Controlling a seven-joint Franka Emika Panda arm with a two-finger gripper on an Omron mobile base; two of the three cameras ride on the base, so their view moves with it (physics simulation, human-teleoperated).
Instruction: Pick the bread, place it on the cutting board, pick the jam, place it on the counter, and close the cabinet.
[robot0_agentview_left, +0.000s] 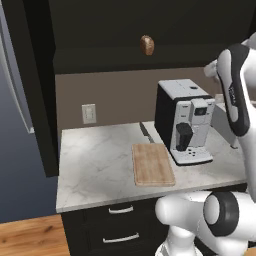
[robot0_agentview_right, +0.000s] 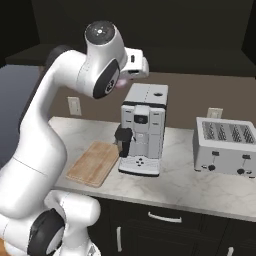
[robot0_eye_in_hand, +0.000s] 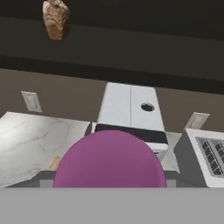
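Observation:
The purple-magenta jam (robot0_eye_in_hand: 109, 162) sits right at my gripper (robot0_agentview_right: 125, 79), and its rounded top hides the fingertips in the hand view. The gripper is shut on it, high in the air above the coffee machine. In the right base view only a pink sliver of the jam (robot0_agentview_right: 121, 82) peeks out behind my arm. The bread (robot0_agentview_left: 146, 45), a small brown loaf, rests in the dark cabinet (robot0_agentview_left: 150, 25), up and to the left in the hand view (robot0_eye_in_hand: 55, 18). The cutting board (robot0_agentview_left: 152, 164) lies bare on the marble counter (robot0_agentview_left: 95, 165), left of the machine.
A white and black coffee machine (robot0_agentview_left: 185, 122) stands on the counter beside the board, with a knife (robot0_agentview_left: 146, 132) behind the board. A silver toaster (robot0_agentview_right: 226, 146) sits to the right. A tall dark panel (robot0_agentview_left: 37, 90) borders the counter's left end.

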